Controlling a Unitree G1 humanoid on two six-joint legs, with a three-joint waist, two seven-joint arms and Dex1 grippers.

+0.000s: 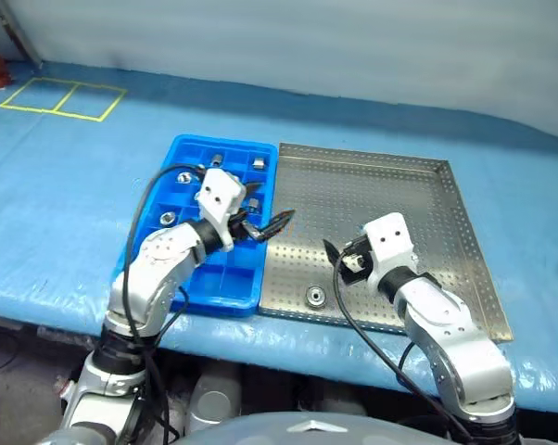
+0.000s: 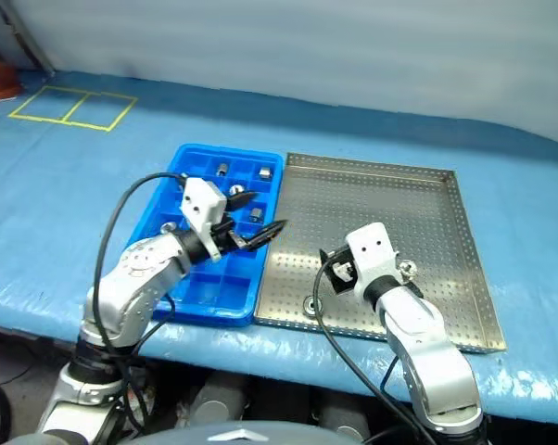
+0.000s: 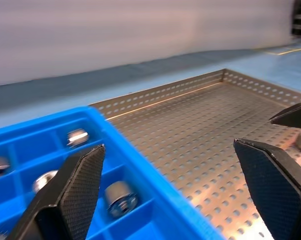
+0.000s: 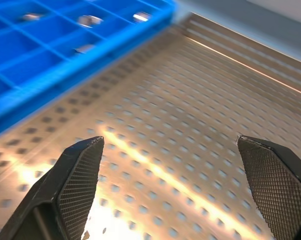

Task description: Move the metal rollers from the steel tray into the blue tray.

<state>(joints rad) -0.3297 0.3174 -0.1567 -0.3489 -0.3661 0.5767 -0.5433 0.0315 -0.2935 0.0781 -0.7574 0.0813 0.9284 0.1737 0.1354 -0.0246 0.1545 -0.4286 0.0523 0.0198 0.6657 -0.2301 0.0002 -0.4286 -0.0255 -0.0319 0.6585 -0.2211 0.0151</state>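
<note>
Blue tray: on the counter, its right rim touching the steel tray's left rim; several rollers lie in its far and middle compartments.
Left gripper: over the blue tray's right rim, fingers spread wide, empty; the binned rollers lie just beyond and beside the left finger.
Steel tray: right of the blue tray; one roller lies near its front left corner.
Right gripper: over the steel tray's left half, fingers wide apart, empty; that roller sits near them, toward the front edge.
</note>
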